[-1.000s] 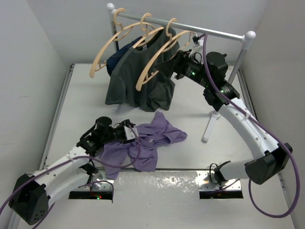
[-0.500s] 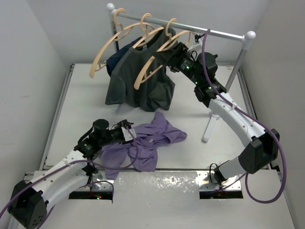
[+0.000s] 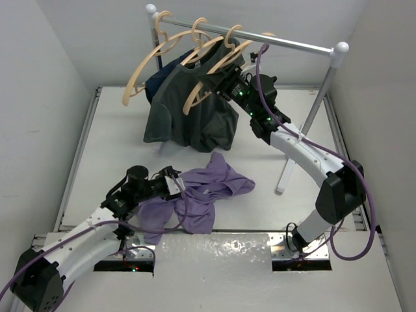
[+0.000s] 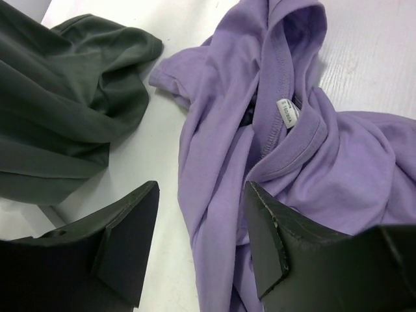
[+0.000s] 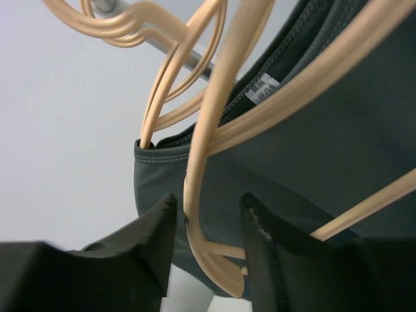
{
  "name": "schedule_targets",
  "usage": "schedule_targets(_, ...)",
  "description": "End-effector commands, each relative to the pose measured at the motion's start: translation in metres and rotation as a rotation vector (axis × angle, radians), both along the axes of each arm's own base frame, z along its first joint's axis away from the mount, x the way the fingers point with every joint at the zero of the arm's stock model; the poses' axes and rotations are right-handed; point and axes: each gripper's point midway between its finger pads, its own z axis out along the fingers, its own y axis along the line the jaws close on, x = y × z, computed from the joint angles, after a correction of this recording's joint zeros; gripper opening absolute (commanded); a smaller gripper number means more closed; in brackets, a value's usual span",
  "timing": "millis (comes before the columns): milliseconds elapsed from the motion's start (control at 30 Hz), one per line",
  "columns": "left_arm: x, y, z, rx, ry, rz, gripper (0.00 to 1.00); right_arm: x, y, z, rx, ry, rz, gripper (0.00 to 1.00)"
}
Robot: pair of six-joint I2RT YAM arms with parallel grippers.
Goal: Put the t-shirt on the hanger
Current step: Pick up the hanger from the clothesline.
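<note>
The lavender t-shirt [image 3: 211,192] lies crumpled on the table in front of the rack. My left gripper [image 3: 174,183] is at its left edge, open, with the jaws empty above the t-shirt [image 4: 214,214]; its neck label faces up. The empty tan hanger [image 3: 209,83] hangs rightmost on the rail. My right gripper [image 3: 220,86] is open around the hanger's lower arm end [image 5: 198,195], which runs between the fingers close to the left one.
A dark grey t-shirt [image 3: 188,114] hangs on the middle hanger, with a navy garment [image 3: 161,77] behind it and a bare hanger [image 3: 146,65] at the left. The metal rail [image 3: 292,45] and its right post [image 3: 305,123] stand beside my right arm. The grey shirt's hem [image 4: 65,123] lies near my left gripper.
My right gripper has moved left and down along the rack until its jaws straddle the rightmost hanger's arm. My left gripper has barely shifted at the t-shirt's edge.
</note>
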Motion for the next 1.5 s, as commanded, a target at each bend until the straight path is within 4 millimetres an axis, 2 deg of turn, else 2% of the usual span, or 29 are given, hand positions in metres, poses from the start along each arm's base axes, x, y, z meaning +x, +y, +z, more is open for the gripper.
schedule_targets(0, -0.001, -0.002, 0.006, -0.030, -0.019, -0.002, 0.53, -0.002, 0.000, 0.051, 0.098, -0.113, -0.026, 0.38)
schedule_targets(67, -0.001, -0.001, 0.005, -0.030, -0.015, 0.005, 0.53, 0.000, -0.002, 0.050, 0.111, -0.111, -0.033, 0.25)
schedule_targets(133, -0.001, -0.001, 0.007, -0.032, -0.019, 0.005, 0.53, -0.002, -0.001, 0.051, 0.117, -0.108, -0.029, 0.19)
schedule_targets(300, 0.000, -0.001, 0.009, -0.035, -0.026, 0.008, 0.53, -0.004, -0.007, 0.051, 0.105, -0.121, -0.052, 0.10)
schedule_targets(500, 0.002, -0.002, 0.016, -0.046, -0.037, 0.011, 0.53, -0.009, -0.013, 0.060, 0.069, -0.162, -0.067, 0.00)
schedule_targets(767, 0.011, -0.010, 0.051, -0.107, -0.089, 0.008, 0.53, -0.024, -0.010, 0.085, -0.041, -0.297, -0.017, 0.00)
schedule_targets(867, 0.012, -0.012, 0.057, -0.120, -0.107, 0.005, 0.53, -0.031, -0.007, 0.086, -0.054, -0.316, 0.014, 0.00)
schedule_targets(967, 0.014, -0.013, 0.066, -0.138, -0.119, 0.007, 0.53, -0.037, -0.005, 0.073, -0.069, -0.296, 0.046, 0.00)
schedule_targets(1067, 0.012, -0.016, 0.087, -0.188, -0.128, 0.002, 0.53, -0.050, -0.004, 0.052, -0.108, -0.290, 0.073, 0.00)
schedule_targets(1167, 0.006, -0.024, 0.122, -0.263, -0.149, -0.042, 0.53, -0.065, 0.002, 0.030, -0.174, -0.288, 0.113, 0.00)
schedule_targets(1267, 0.000, -0.033, 0.149, -0.338, -0.143, -0.084, 0.54, -0.078, 0.006, 0.024, -0.207, -0.303, 0.140, 0.00)
schedule_targets(1300, -0.001, -0.035, 0.166, -0.363, -0.160, -0.097, 0.55, -0.082, 0.006, 0.023, -0.210, -0.306, 0.147, 0.00)
schedule_targets(1367, -0.001, -0.039, 0.183, -0.411, -0.153, -0.111, 0.58, -0.089, 0.005, 0.016, -0.215, -0.297, 0.154, 0.00)
schedule_targets(1400, -0.001, -0.040, 0.198, -0.440, -0.168, -0.110, 0.64, -0.090, 0.003, 0.013, -0.218, -0.290, 0.146, 0.00)
schedule_targets(1467, 0.007, -0.039, 0.215, -0.510, -0.155, -0.065, 0.71, -0.096, 0.001, 0.009, -0.211, -0.278, 0.145, 0.00)
